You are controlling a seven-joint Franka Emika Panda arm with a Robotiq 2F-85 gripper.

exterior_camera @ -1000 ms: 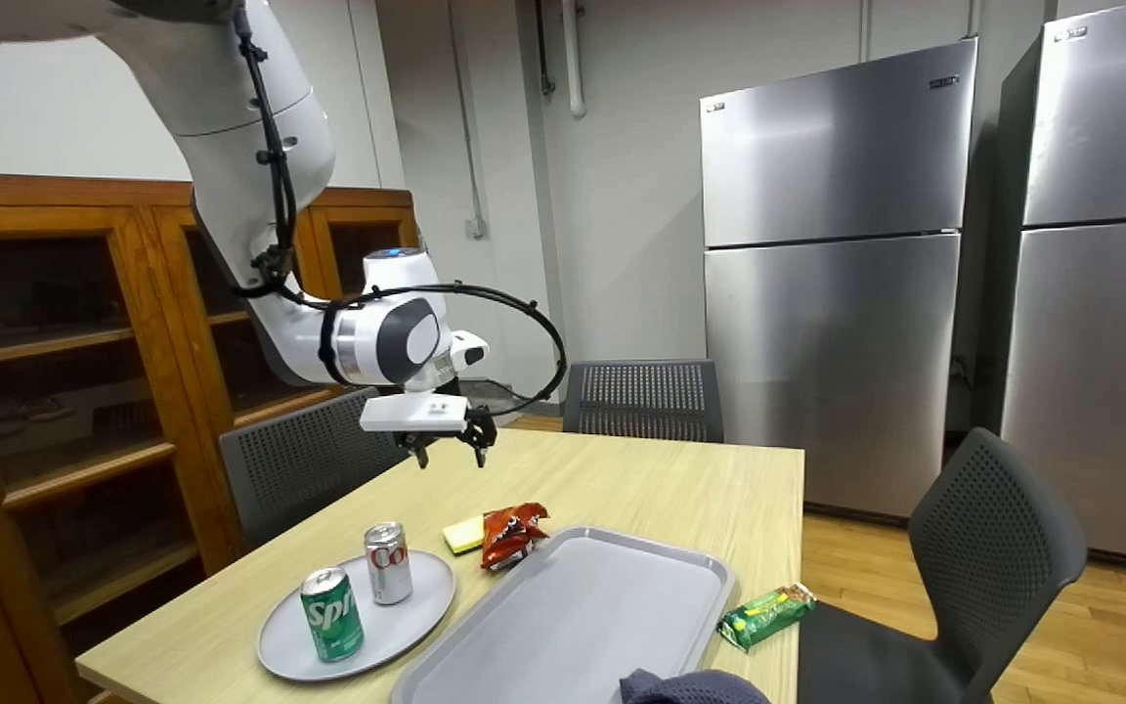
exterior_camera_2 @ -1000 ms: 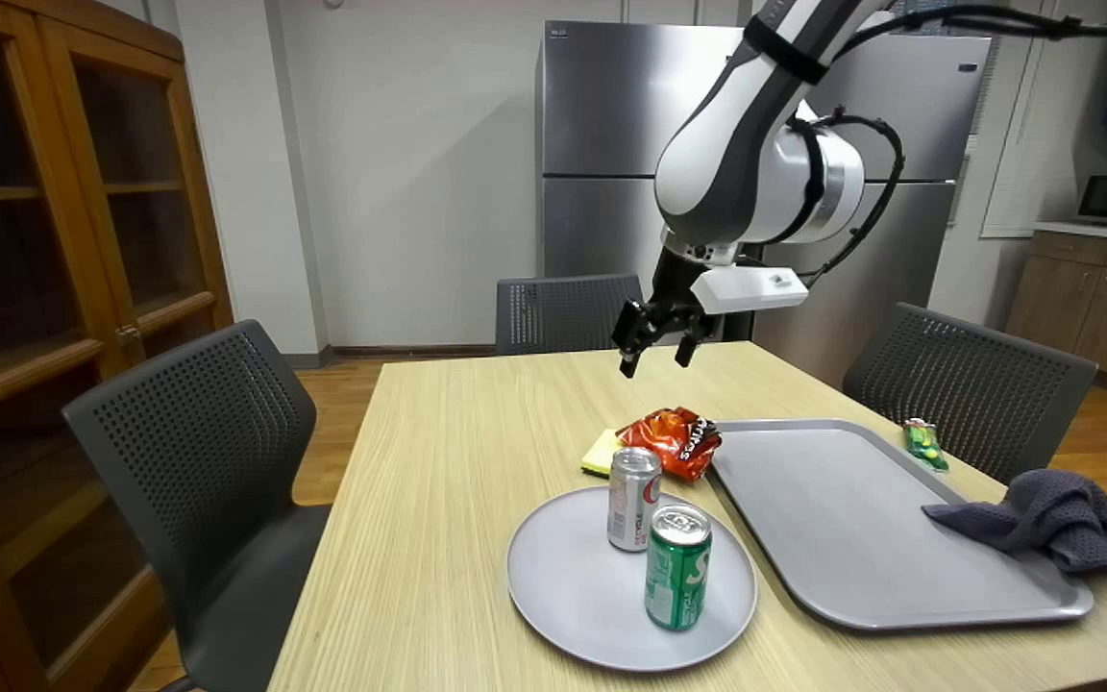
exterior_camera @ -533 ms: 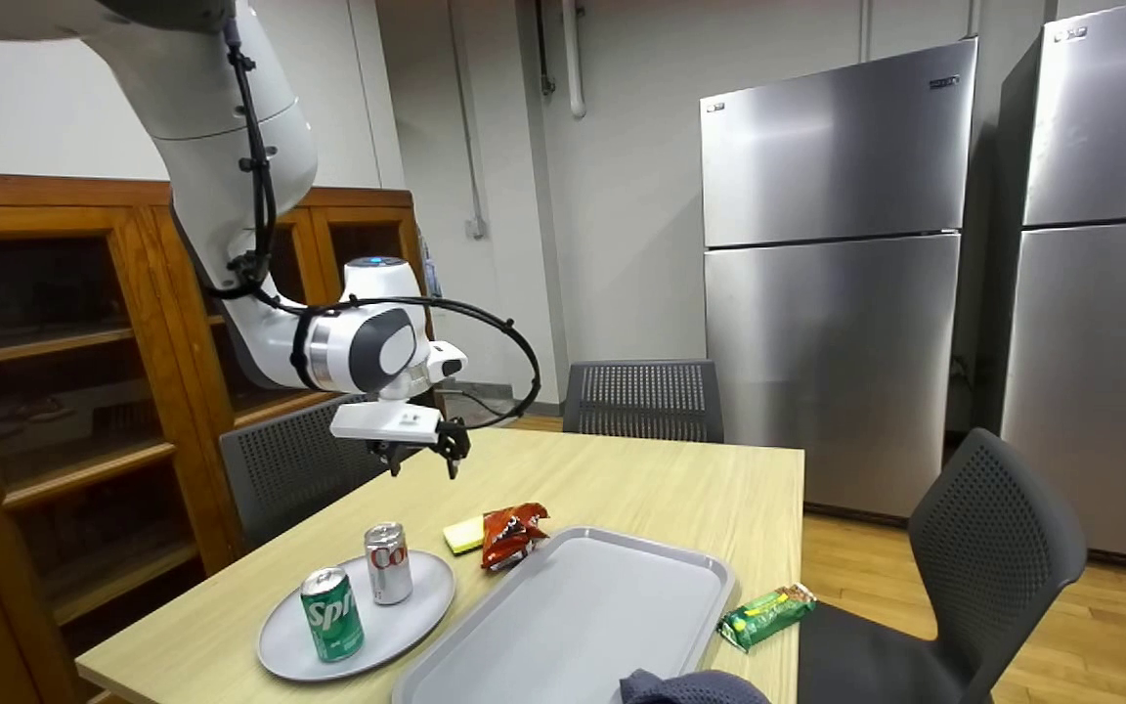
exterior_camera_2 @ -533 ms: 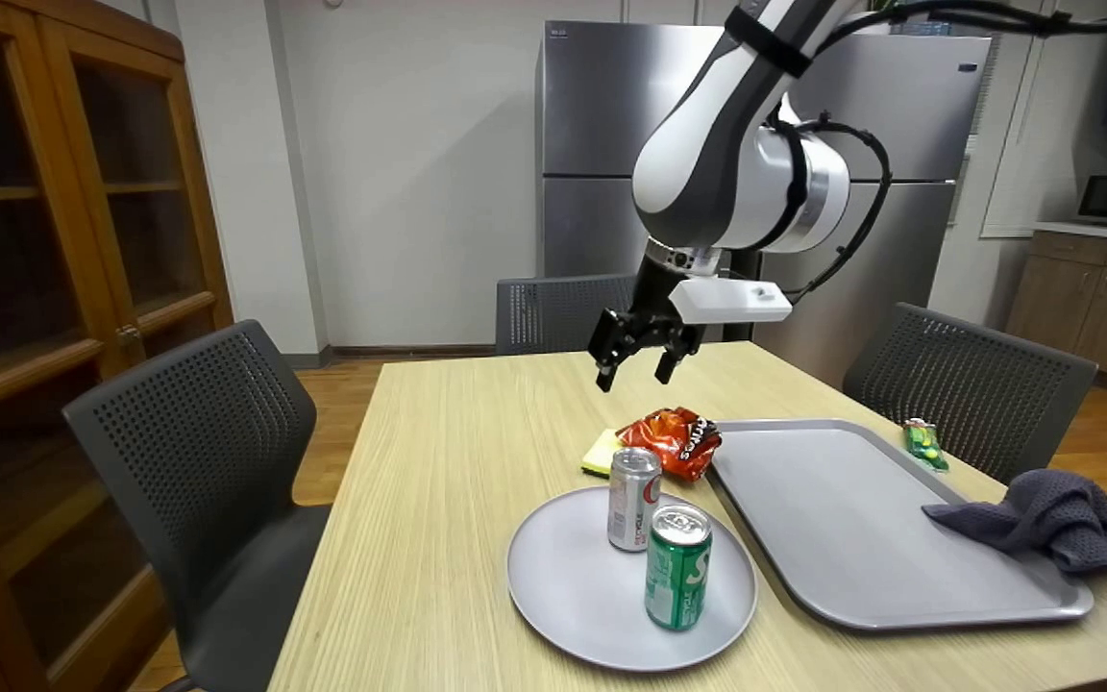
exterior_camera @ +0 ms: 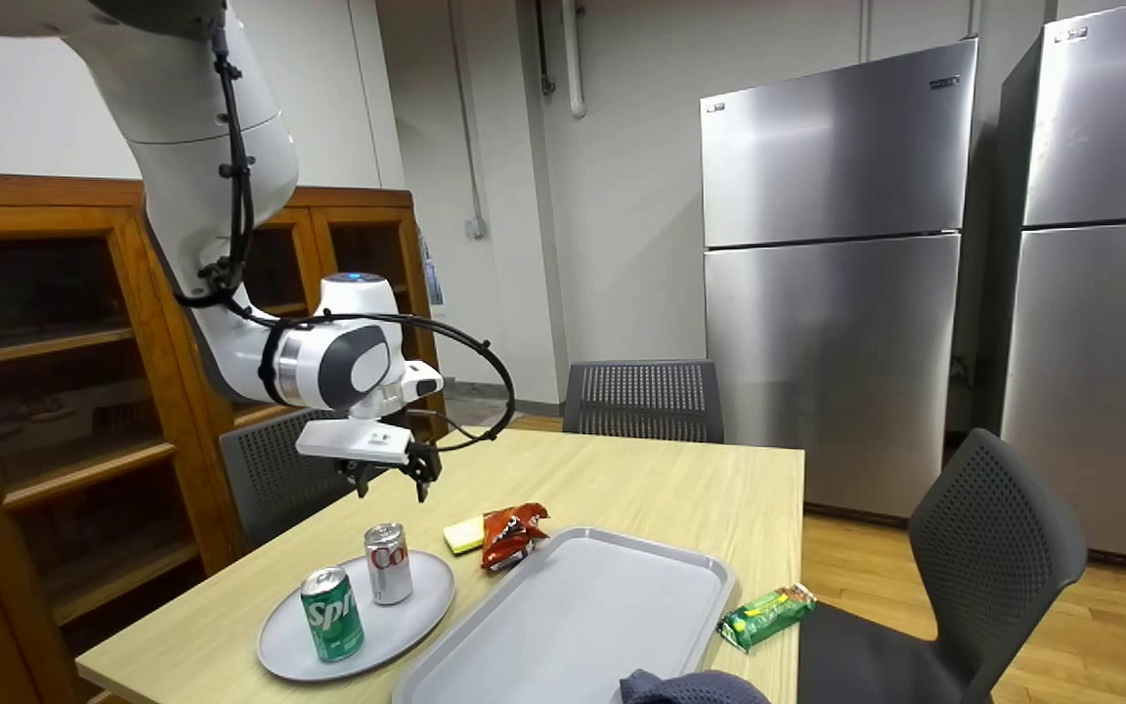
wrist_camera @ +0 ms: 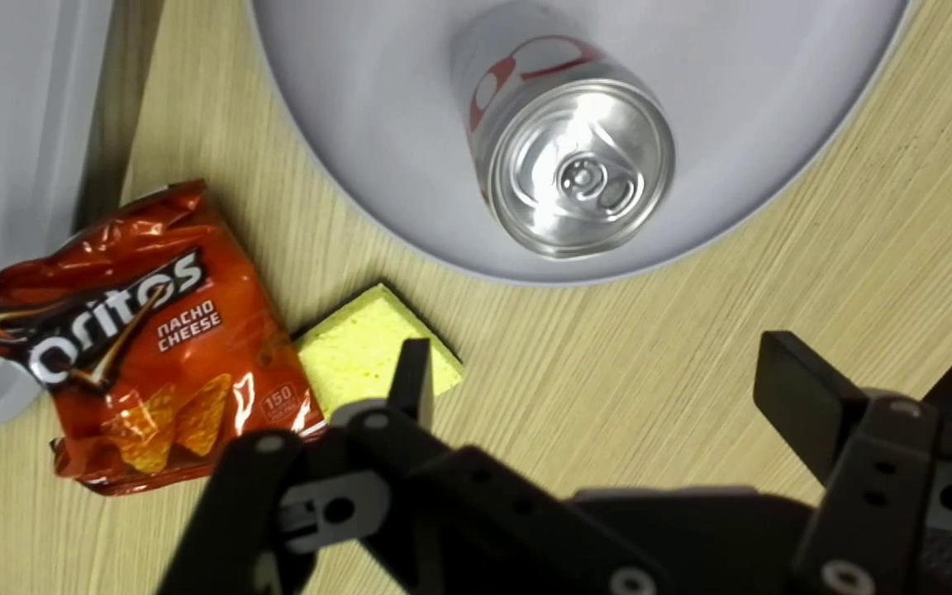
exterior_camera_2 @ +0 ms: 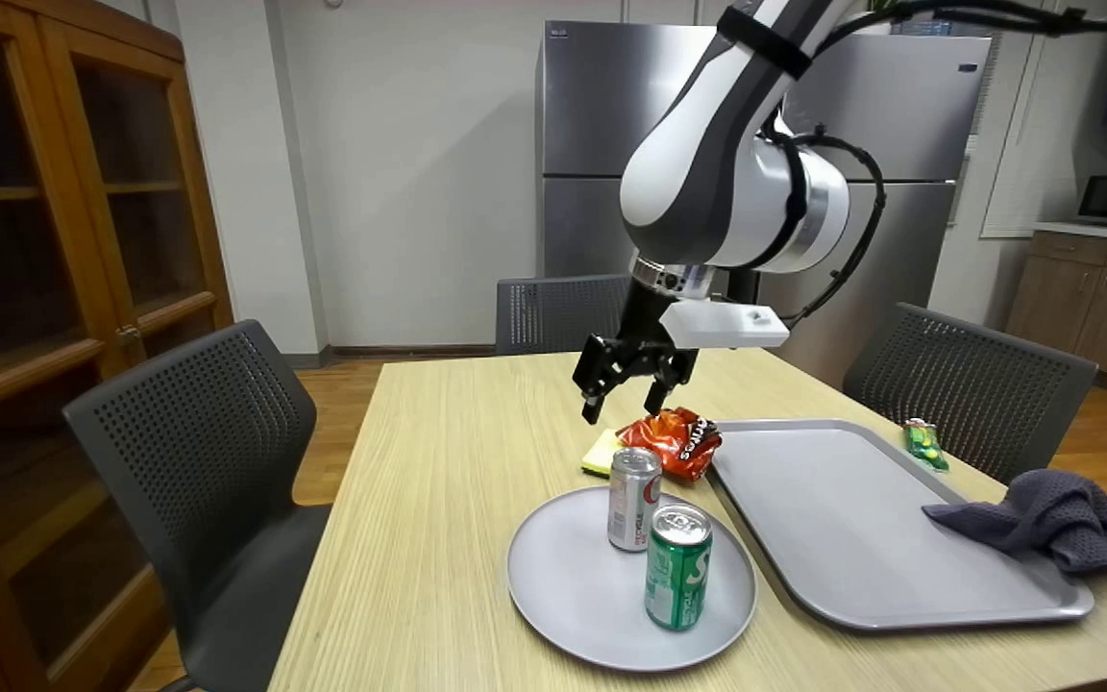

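Wide and empty, the tool [exterior_camera_2: 623, 405] hangs above the table [exterior_camera_2: 438, 461] near the plate [exterior_camera_2: 553, 586].
No grasp is made yet: the silver can [exterior_camera_2: 630, 505], apparently nearest the tool, stands upright on the plate with the green can [exterior_camera_2: 676, 575]. The yellow sponge [wrist_camera: 360, 347] lies just beside the plate, the chip bag [wrist_camera: 170, 355] near it, the tray [exterior_camera_2: 880, 519] alongside. Compared with a moment earlier, the tool is lower and closer to the plate; cans and bag have not moved.
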